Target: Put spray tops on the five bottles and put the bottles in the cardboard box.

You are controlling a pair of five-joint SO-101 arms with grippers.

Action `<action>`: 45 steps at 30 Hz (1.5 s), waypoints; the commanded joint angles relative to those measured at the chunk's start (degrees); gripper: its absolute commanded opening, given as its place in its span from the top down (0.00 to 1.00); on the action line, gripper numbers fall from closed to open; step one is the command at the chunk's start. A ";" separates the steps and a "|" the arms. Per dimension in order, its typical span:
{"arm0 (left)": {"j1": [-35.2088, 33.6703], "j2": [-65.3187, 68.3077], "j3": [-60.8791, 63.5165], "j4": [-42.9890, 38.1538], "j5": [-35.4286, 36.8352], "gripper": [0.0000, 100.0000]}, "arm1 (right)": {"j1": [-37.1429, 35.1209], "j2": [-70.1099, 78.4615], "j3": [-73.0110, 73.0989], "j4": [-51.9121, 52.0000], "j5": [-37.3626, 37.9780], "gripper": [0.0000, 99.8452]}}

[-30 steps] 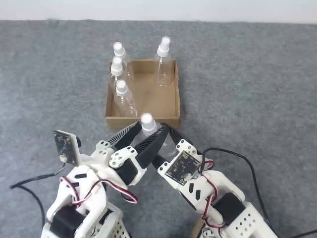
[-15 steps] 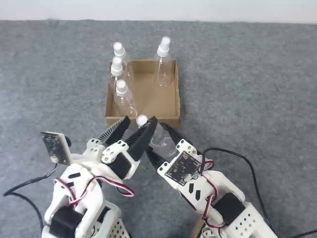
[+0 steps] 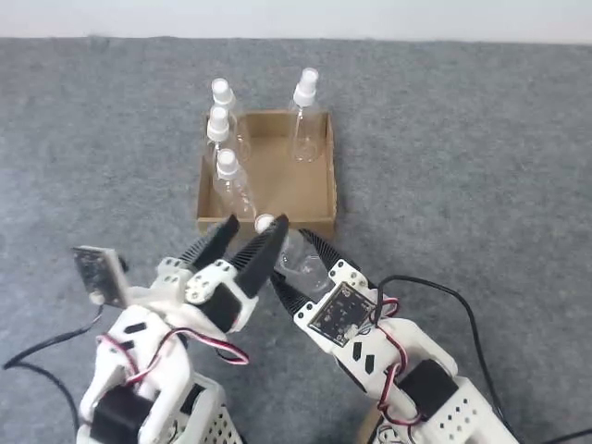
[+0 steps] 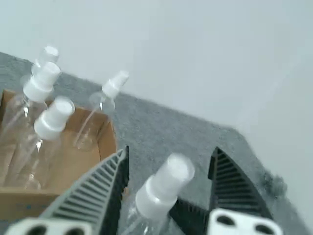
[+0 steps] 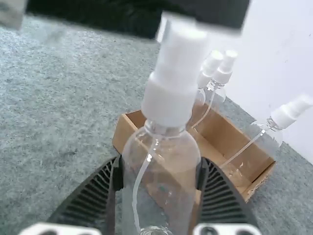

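Note:
A clear bottle [image 3: 298, 262] with a white spray top [image 3: 265, 223] is held just in front of the cardboard box [image 3: 319, 190], and my right gripper [image 3: 294, 266] is shut on its body. From its own wrist view, the right gripper [image 5: 160, 169] presses the bottle [image 5: 159, 171] on both sides below the spray top [image 5: 173, 83]. My left gripper [image 3: 257, 225] is open, its tips on either side of the top. The left gripper [image 4: 171, 152] leaves gaps beside the spray top [image 4: 164, 186]. Several capped bottles [image 3: 227, 176] stand in the box.
Three boxed bottles line the left wall, and one bottle [image 3: 305, 111] stands at the far right corner. Grey carpet [image 3: 462, 166] lies open around the box. A black cable [image 3: 453, 305] trails beside the right arm.
My left gripper was spread wide around the bottle; it has stayed wide open and shifted slightly left, so its tips now flank the spray top. The held bottle's top shifted slightly left.

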 commanded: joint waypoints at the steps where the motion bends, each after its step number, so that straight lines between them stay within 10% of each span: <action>1: -3.34 -1.14 -4.79 -4.66 2.20 0.75 | -0.04 -1.10 -0.70 -1.01 1.05 0.92; 45: -13.45 -1.14 7.08 -5.89 -1.14 0.99 | -0.04 -1.10 -1.23 -1.01 0.53 0.92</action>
